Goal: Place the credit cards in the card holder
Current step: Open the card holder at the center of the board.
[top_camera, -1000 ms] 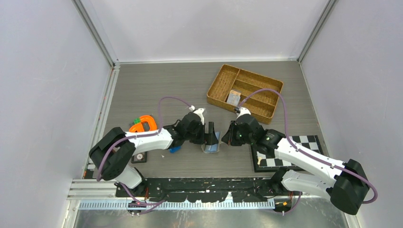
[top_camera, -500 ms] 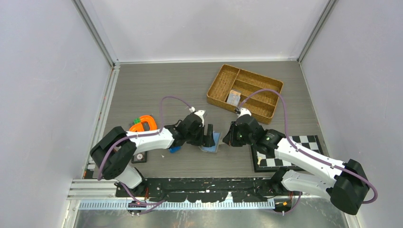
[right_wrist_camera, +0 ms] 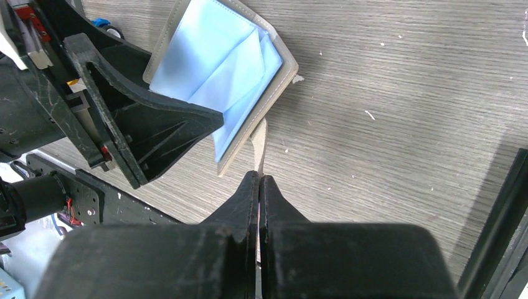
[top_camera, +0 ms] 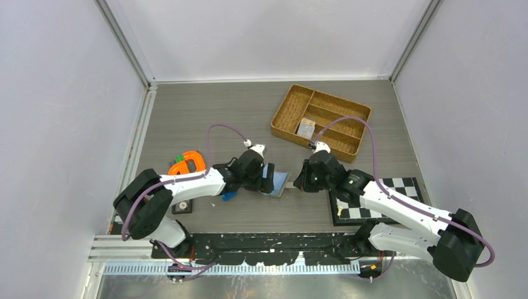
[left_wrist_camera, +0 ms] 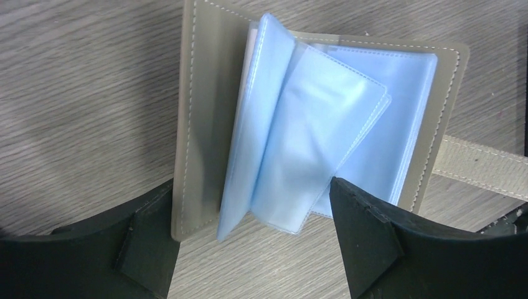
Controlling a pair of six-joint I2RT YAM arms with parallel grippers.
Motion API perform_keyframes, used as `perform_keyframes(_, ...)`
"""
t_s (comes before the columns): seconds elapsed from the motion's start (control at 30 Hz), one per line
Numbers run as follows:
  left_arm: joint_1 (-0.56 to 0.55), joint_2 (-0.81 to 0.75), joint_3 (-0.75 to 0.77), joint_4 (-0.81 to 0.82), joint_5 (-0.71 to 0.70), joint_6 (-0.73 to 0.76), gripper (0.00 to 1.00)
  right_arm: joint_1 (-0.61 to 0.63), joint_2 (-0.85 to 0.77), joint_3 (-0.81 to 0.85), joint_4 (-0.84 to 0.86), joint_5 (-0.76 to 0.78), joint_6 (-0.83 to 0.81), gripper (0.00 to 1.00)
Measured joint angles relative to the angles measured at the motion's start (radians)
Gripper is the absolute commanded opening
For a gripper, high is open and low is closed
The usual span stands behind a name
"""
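Since a second ago, the card holder [left_wrist_camera: 205, 112] has shifted and turned a little, still lying open on the desk [top_camera: 205, 118]. The left fingers [top_camera: 268, 178] have slid a little to the left.

Now the holder lies near the middle of the desk, between the two arms. Its grey cover is down on the wood and its light blue inside faces up. Some of the clear blue pockets stick up and fan out like the pages of a book.

The left fingers are wide open. They sit over the holder, one on each side, and they do not squeeze it. One finger is just beside a corner of the grey cover, but I cannot tell if it touches.

The right fingers [right_wrist_camera: 259, 180] are closed tight. The snap tab [right_wrist_camera: 260, 143] sticks out from the side of the holder like a little strap, and its end is pinched between their tips.

A small pale stack, which looks like the credit cards [top_camera: 306, 128], lies in one part of the brown woven tray [top_camera: 282, 109] at the far side of the desk, well apart from the holder. It is too small to count them.

An orange thing [top_camera: 188, 162] and a black tile [top_camera: 182, 206] lie by the left arm. A checkered board [top_camera: 405, 185] lies under the right arm.
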State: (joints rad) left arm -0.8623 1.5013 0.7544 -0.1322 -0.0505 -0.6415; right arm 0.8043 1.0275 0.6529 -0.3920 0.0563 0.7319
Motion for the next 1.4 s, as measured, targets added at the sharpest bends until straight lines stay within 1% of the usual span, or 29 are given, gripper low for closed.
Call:
perform_keyframes(0.37, 0.0, -0.06, 0.003, -0.056, -0.124, 0.049, 0.84, 0.0, 0.034, 0.0, -0.005, 0.015, 0.0, 0.0)
perform_keyframes(0.6, 0.004, -0.062, 0.045, -0.1, -0.216, 0.107, 0.87, 0.0, 0.051, -0.008, -0.009, 0.022, 0.001, 0.0)
perform_keyframes(0.77, 0.056, -0.063, 0.048, -0.11, -0.25, 0.148, 0.88, 0.0, 0.073, -0.013, -0.012, 0.025, 0.001, 0.0)
perform_keyframes(0.97, 0.121, -0.075, 0.048, -0.114, -0.256, 0.165, 0.88, 0.0, 0.094, -0.013, -0.013, 0.034, 0.004, 0.0)
perform_keyframes(1.07, 0.134, -0.103, 0.048, -0.112, -0.24, 0.183, 0.88, 0.0, 0.107, -0.013, -0.013, 0.039, 0.005, 0.0)
perform_keyframes(1.17, 0.134, -0.134, 0.048, -0.096, -0.183, 0.203, 0.88, 0.0, 0.119, -0.013, -0.013, 0.04, 0.006, 0.01)
perform_keyframes(1.27, 0.134, -0.144, 0.053, -0.082, -0.1, 0.206, 0.89, 0.0, 0.131, -0.013, -0.013, 0.04, 0.008, 0.0)
perform_keyframes(1.4, 0.134, -0.142, 0.069, -0.051, 0.051, 0.217, 0.86, 0.0, 0.145, -0.013, -0.013, 0.045, 0.01, 0.01)
